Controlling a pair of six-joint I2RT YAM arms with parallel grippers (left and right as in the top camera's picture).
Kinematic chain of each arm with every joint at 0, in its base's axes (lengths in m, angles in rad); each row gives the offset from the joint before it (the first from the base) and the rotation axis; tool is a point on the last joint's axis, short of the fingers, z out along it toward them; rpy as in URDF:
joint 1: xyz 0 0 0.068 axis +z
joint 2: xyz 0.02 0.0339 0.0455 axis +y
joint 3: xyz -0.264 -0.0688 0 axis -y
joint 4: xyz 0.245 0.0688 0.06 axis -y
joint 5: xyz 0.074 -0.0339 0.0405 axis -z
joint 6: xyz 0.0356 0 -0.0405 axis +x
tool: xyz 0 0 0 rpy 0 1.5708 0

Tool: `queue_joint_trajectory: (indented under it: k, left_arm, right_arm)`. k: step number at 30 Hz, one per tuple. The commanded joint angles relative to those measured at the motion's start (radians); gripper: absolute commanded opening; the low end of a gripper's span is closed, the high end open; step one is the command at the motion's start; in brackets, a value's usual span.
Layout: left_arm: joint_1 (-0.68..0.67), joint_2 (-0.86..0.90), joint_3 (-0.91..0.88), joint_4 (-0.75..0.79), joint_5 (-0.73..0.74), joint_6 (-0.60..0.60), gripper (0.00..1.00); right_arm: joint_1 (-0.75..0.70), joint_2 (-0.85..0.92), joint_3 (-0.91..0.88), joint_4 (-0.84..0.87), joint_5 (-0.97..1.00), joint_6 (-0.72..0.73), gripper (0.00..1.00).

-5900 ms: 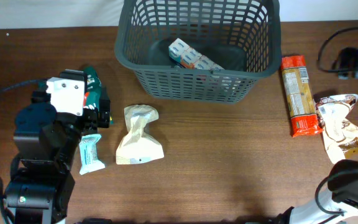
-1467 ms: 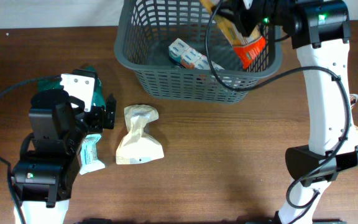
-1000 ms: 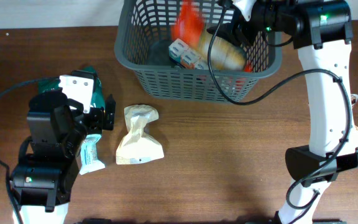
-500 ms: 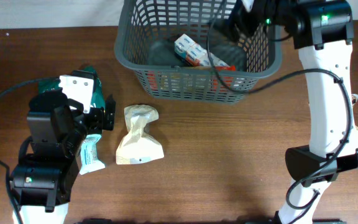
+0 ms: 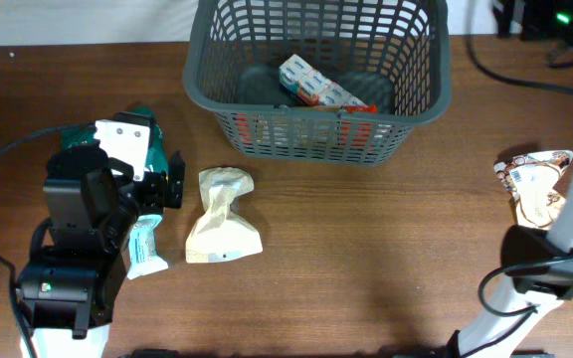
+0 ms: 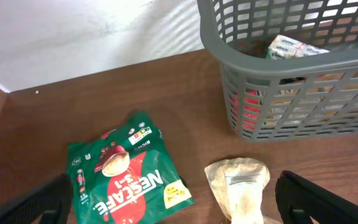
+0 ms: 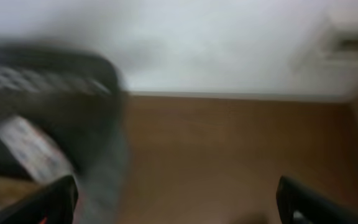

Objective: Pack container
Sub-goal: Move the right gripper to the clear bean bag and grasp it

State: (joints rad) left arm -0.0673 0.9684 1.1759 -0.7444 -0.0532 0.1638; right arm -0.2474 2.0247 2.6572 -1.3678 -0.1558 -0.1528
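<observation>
Black and spread wide, the left jaws hold nothing. They hang high over the near-left of the worktop (image 5: 366, 278), facing the green Nescafé packet (image 6: 126, 171) and the crumpled cream pouch (image 6: 241, 186) that lie flat just ahead of them. To me that stance reads as lining up for a pick, not a carry.

The right jaws are parted too, with nothing between them. Their own camera view is smeared, showing only a grey blur of basket wall at its left and bare wood beyond, so I cannot place them exactly. From above, the right arm (image 5: 545, 270) shows, at the right edge.

The container (image 5: 306, 134) stands upright at the far middle of the worktop, mouth open to the top — probably so that either arm can drop things in. Inside lies a white-and-blue box (image 5: 306, 83), tilted, with something red-orange (image 5: 361, 107) low behind the slots.

Outside it, a pale blue bar wrapper (image 5: 145, 249) lies close against the left arm (image 5: 78, 229), and a white-and-brown packet (image 5: 530, 184) lies well off to the right — four things left to pack, by my count.
</observation>
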Motion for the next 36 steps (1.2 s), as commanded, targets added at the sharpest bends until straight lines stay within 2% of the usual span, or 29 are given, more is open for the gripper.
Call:
queue_joint_trajectory:
  k: [1, 6, 9, 17, 19, 22, 24, 25, 28, 32, 36]
  left_arm:
    - [-0.002, -0.008, 0.011, 0.003, 0.0, 0.01, 0.99]
    - [-0.002, -0.008, 0.011, 0.002, 0.0, 0.01, 0.99]
    - [-0.002, -0.008, 0.011, 0.003, 0.0, 0.01, 0.99]
    - [-0.002, -0.008, 0.011, 0.002, 0.0, 0.01, 0.99]
    - [-0.002, -0.008, 0.011, 0.002, 0.001, 0.01, 0.99]
    - [-0.002, -0.008, 0.011, 0.002, 0.0, 0.01, 0.99]
    - [-0.002, -0.008, 0.011, 0.002, 0.0, 0.01, 0.99]
    - [-0.002, -0.008, 0.011, 0.002, 0.0, 0.01, 0.99]
    - [-0.002, -0.008, 0.011, 0.002, 0.0, 0.01, 0.99]
    - [-0.002, -0.003, 0.011, 0.002, 0.0, 0.01, 0.99]
    - [-0.002, 0.016, 0.011, 0.002, 0.0, 0.01, 0.99]
  right_arm:
    - [-0.078, 0.011, -0.013, -0.068, 0.037, 0.01, 1.0]
    - [-0.17, 0.063, -0.121, -0.116, 0.071, -0.025, 0.99]
    - [-0.227, 0.104, -0.296, -0.053, 0.083, -0.017, 0.99]
    - [-0.251, 0.109, -0.63, 0.091, 0.217, 0.24, 0.99]
    - [-0.251, 0.109, -0.706, 0.143, 0.217, 0.168, 0.99]
    - [-0.251, 0.109, -0.757, 0.221, 0.21, -0.019, 0.99]
    - [-0.251, 0.109, -0.776, 0.263, 0.182, -0.202, 0.99]
    - [-0.251, 0.109, -0.779, 0.267, 0.182, -0.239, 0.99]
    - [-0.259, 0.109, -0.79, 0.317, 0.183, -0.267, 0.99]
    - [-0.278, 0.109, -0.812, 0.346, 0.15, -0.418, 0.99]
    - [-0.316, 0.11, -0.846, 0.352, 0.122, -0.447, 0.99]
